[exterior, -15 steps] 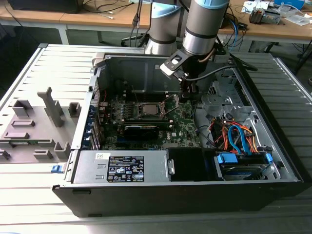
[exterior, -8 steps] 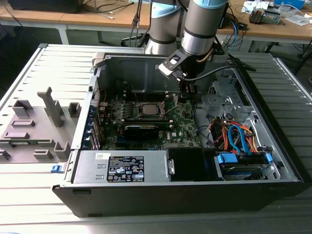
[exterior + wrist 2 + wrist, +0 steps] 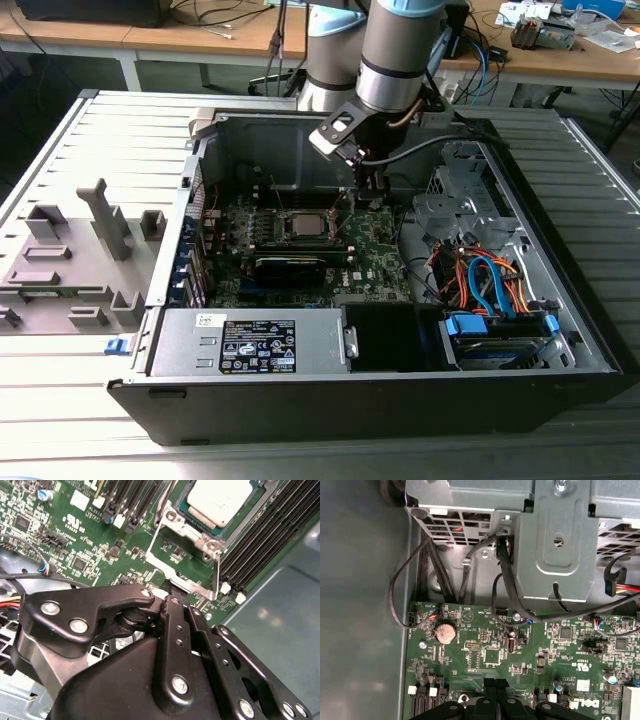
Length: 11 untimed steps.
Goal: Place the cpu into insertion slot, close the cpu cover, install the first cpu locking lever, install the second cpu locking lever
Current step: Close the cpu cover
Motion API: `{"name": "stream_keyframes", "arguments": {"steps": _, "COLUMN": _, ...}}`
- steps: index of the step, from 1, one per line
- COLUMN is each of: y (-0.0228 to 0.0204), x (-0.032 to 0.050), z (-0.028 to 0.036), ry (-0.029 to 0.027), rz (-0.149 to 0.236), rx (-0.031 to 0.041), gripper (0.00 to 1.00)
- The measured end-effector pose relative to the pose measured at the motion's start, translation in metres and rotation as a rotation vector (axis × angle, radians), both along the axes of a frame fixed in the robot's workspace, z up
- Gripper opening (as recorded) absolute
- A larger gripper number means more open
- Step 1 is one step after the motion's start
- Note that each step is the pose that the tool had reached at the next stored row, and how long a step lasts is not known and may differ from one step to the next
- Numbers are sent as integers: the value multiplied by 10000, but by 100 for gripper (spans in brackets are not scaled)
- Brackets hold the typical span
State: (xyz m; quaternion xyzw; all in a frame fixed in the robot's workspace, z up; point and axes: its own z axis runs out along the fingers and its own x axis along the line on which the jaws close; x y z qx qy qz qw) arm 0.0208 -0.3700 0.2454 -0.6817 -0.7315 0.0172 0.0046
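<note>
Step (judged): closing the cpu cover point(image 3: 182, 578), cpu point(image 3: 220, 500) already lying in the insertion slot point(image 3: 195, 530).
Cover: standing hinged open beside the socket, green motherboard point(image 3: 90, 545) showing through its window.
Gripper point(image 3: 181, 600): hanging at the cover's free edge, jaws drawn narrow, tips nearly touching.
Technique: bearing on the edge only, swinging slowly, keeping clear of the chip's top.

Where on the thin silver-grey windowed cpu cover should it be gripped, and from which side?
The thin silver-grey windowed cpu cover stands swung open beside the pale square cpu. Probably pinch its free end bar, farthest from the chip, across its thickness, coming from beyond that edge: it is narrow and flat.
</note>
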Motion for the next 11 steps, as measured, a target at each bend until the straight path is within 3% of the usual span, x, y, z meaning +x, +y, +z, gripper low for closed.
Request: {"name": "stream_keyframes", "arguments": {"steps": 11, "y": 0, "x": -172, "z": -23, "ry": 1, "rz": -1, "rx": -1, "gripper": 11}}
